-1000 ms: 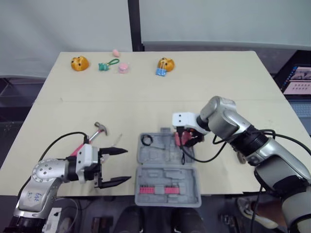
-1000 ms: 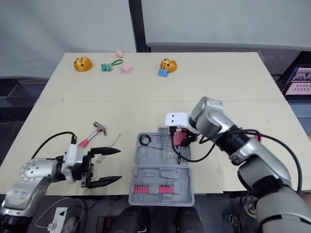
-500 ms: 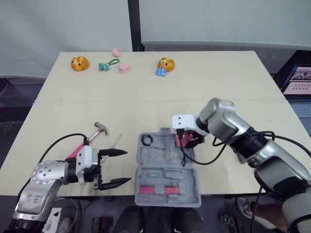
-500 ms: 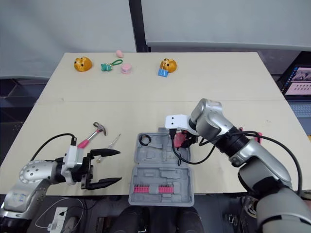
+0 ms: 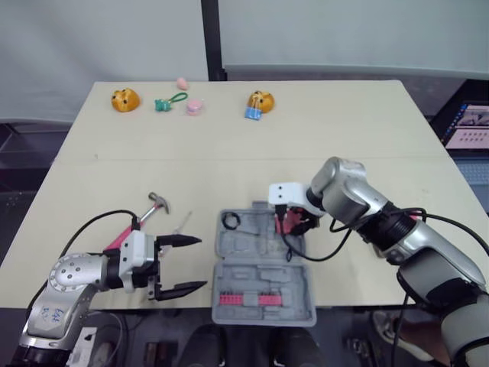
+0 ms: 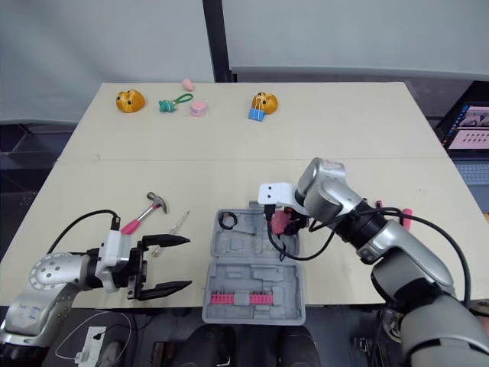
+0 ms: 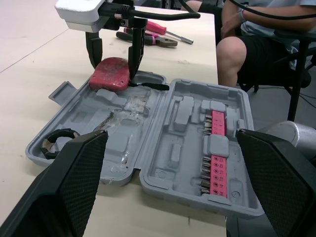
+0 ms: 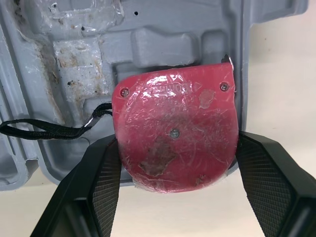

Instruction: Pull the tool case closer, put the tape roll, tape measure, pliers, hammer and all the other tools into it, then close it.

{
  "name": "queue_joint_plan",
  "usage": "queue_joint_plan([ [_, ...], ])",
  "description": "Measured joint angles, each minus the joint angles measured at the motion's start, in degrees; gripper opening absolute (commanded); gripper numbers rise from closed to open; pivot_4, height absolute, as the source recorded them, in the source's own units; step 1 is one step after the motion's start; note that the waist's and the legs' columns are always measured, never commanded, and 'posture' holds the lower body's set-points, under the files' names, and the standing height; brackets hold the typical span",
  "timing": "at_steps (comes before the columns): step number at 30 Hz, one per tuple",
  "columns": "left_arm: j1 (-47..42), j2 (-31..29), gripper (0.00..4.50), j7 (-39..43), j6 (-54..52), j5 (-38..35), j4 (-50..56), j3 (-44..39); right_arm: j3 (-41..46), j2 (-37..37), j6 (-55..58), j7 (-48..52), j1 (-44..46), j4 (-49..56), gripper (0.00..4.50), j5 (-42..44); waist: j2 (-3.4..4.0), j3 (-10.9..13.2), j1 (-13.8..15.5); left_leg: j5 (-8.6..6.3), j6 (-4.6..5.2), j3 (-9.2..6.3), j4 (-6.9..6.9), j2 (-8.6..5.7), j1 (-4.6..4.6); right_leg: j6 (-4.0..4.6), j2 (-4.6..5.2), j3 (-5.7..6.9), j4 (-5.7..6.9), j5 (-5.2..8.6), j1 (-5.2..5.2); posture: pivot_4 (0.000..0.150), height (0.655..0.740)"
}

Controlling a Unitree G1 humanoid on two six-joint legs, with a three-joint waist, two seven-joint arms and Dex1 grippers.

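My right tool [image 8: 176, 140] is pinching the red tape measure [image 8: 173, 123], one finger against each side. The tape measure sits low in the far right corner of the open grey tool case [image 5: 263, 275], over the moulded recess there. From the left wrist view it looks to be resting on the case, though I cannot be sure it bears its full weight. Its black strap [image 8: 39, 131] trails away from the right tool across the case's inner floor.

My left tool [image 5: 202, 262] hangs with its fingers spread wide and nothing between them. It is at the near edge of the desk [image 5: 306, 130], pointing toward the case, which lies just to the right of its fingertips. The near half of the case, straight ahead of this tool, holds a pink row of bits [image 5: 246, 298]. The black tape roll [image 5: 231, 221] lies in the far left corner of the case, a little beyond the left tool's fingertips.

The hammer [image 6: 144, 214], with its pink grip, lies on the desk just beyond the left tool's wrist. A small screwdriver [image 5: 182, 223] lies beyond that tool's fingertips, between the hammer and the case. The pliers [image 7: 153, 40] lie on the desk to the right of the right tool, outside the case.
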State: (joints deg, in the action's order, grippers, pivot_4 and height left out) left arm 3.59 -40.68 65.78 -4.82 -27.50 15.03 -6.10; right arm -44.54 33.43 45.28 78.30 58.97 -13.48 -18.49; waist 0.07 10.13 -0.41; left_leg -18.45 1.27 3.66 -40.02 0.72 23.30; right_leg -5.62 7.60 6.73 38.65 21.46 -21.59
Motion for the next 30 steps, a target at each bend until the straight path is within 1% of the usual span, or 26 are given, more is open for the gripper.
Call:
queue_joint_plan([
  [13,0.9,0.0,4.5,0.2,0.9,0.0,0.0,0.0,0.0,0.0,1.0,0.0,-1.0,0.3,2.99,0.0,0.0,0.0,0.0,0.0,-0.01,0.0,0.0,0.0,0.0,0.0,0.0,0.0,0.0,0.0,0.0,0.15,0.6677],
  [14,1.0,0.0,4.5,0.2,1.0,0.0,0.0,0.0,0.0,-0.1,0.9,0.0,-1.0,0.4,4.06,0.0,0.0,0.0,0.0,0.0,-0.01,0.0,0.0,0.0,0.0,0.0,0.0,0.0,0.0,0.0,0.0,0.15,0.6677],
  [15,1.0,0.0,4.5,0.2,1.1,0.0,0.0,0.0,0.0,-0.2,0.9,0.0,-1.0,0.4,4.41,-0.1,0.0,0.0,0.0,0.0,-0.01,0.0,0.0,0.0,0.0,0.0,0.0,0.0,0.0,0.0,0.0,0.15,0.6677],
  [16,1.0,0.0,4.5,0.3,1.1,0.0,0.0,0.0,0.0,-0.4,0.8,0.0,-1.0,0.4,4.47,0.0,0.0,0.0,0.0,0.0,-0.01,0.0,0.0,0.0,0.0,0.0,0.0,0.0,0.0,0.0,0.0,0.15,0.6677],
  [24,0.8,0.0,4.5,0.4,1.7,0.5,-0.2,0.0,0.0,-0.3,-0.3,0.0,0.7,0.1,4.47,-0.4,0.0,0.0,0.0,-0.01,-0.01,0.0,0.0,0.0,0.0,0.01,0.0,0.0,0.0,0.0,-0.01,0.15,0.6677],
  [30,-0.6,0.0,4.5,0.6,1.9,0.7,-1.7,0.2,2.0,3.4,-0.1,1.0,1.9,4.7,4.47,-0.3,0.01,0.0,0.1,-0.01,-0.02,0.0,0.0,0.0,0.0,0.01,0.01,0.0,-0.01,0.0,-0.01,0.15,0.6677],
])
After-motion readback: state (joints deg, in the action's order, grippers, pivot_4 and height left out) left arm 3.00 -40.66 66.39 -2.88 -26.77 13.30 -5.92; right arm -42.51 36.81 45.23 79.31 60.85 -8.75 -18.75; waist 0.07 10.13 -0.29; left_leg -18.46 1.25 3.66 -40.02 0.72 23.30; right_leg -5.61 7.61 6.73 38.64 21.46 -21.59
